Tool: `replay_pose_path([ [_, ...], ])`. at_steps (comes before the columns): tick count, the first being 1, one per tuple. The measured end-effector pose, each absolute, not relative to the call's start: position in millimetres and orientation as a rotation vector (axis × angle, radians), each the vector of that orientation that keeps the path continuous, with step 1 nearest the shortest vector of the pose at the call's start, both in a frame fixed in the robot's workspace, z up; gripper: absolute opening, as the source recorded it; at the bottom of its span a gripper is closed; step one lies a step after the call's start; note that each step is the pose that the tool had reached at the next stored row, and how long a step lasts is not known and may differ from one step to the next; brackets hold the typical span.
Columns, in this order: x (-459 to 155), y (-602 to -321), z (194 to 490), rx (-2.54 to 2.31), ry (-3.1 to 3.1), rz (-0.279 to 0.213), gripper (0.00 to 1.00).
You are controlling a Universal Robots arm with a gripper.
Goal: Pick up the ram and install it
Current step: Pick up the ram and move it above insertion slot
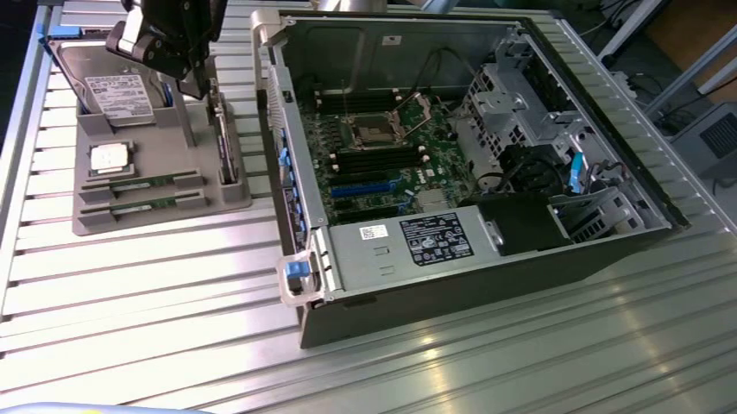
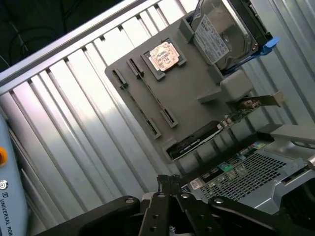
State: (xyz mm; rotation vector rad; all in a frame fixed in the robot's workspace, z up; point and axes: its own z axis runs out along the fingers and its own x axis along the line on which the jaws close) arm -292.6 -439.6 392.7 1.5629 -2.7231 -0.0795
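Your gripper sits shut and empty; the ram, at the edge of the tray opposite the hard drive, looks light, stiff and brittle, so pinch its flat sides.

Exterior view: set high, angled down over slatted table; open computer case central. Wrist view: aimed down, closer, over grey parts tray. Tray, case edge shared by both.

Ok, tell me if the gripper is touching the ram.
Apart. The exterior view shows the gripper near the hard drive, the ram farther along the tray.
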Motion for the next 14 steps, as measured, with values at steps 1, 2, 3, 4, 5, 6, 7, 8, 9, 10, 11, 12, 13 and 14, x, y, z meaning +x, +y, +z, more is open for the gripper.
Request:
replay_pose_path([
  [1,-292.6,-439.6,392.6,1.587,-2.708,-0.080,0.10],
  [2,-292.5,-439.6,392.6,1.599,-2.701,-0.079,0.10],
  [3,-292.5,-439.6,392.7,1.609,-2.695,-0.079,0.10],
  [4,-292.6,-439.6,392.6,1.633,-2.680,-0.079,0.10],
  [5,-292.6,-439.6,392.6,1.648,-2.671,-0.079,0.10],
  [6,-292.6,-439.6,392.7,1.664,-2.660,-0.079,0.10],
  [7,-292.6,-439.6,392.6,1.677,-2.652,-0.079,0.10],
  [8,-292.6,-439.6,392.7,1.691,-2.643,-0.079,0.10],
  [9,-292.6,-439.6,392.6,1.699,-2.637,-0.079,0.10],
  [10,-292.5,-439.6,392.6,1.714,-2.627,-0.079,0.10],
  [11,-292.6,-439.6,392.6,1.723,-2.621,-0.079,0.10],
  [12,-292.6,-439.6,392.6,1.731,-2.616,-0.079,0.10],
  [13,-292.6,-439.6,392.7,1.749,-2.603,-0.079,0.10],
  [14,-292.6,-439.6,392.7,1.776,-2.584,-0.079,0.10],
])
